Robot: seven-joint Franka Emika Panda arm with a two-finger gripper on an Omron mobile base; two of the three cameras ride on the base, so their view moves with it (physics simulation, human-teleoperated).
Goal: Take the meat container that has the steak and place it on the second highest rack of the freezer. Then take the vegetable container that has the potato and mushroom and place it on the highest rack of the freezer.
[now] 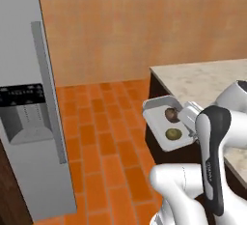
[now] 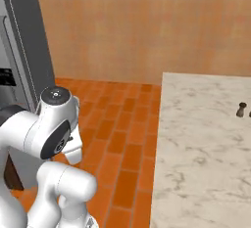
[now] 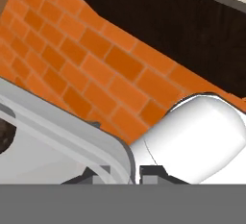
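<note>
The white vegetable container (image 1: 155, 105) hangs in the air over the brick floor, just left of the counter's dark side. In it lie the dark-brown mushroom (image 1: 171, 114) and, nearer to me, the yellowish-olive potato (image 1: 173, 133). My gripper (image 1: 187, 118) is shut on the container's right rim. In the hand view the gripper (image 3: 126, 172) pinches that rim (image 3: 72, 132), and the mushroom's (image 3: 4, 136) edge peeks in at the left. The freezer (image 1: 29, 122) stands at the left, showing its grey door. Its racks, the meat container and the steak are out of view.
A marble counter (image 1: 202, 81) on dark cabinets runs along the right; a small dark shaker (image 2: 241, 109) stands on it. Orange brick floor (image 1: 101, 137) lies between counter and freezer. The freezer door carries a long handle (image 1: 48, 89) and a dispenser panel (image 1: 21, 96).
</note>
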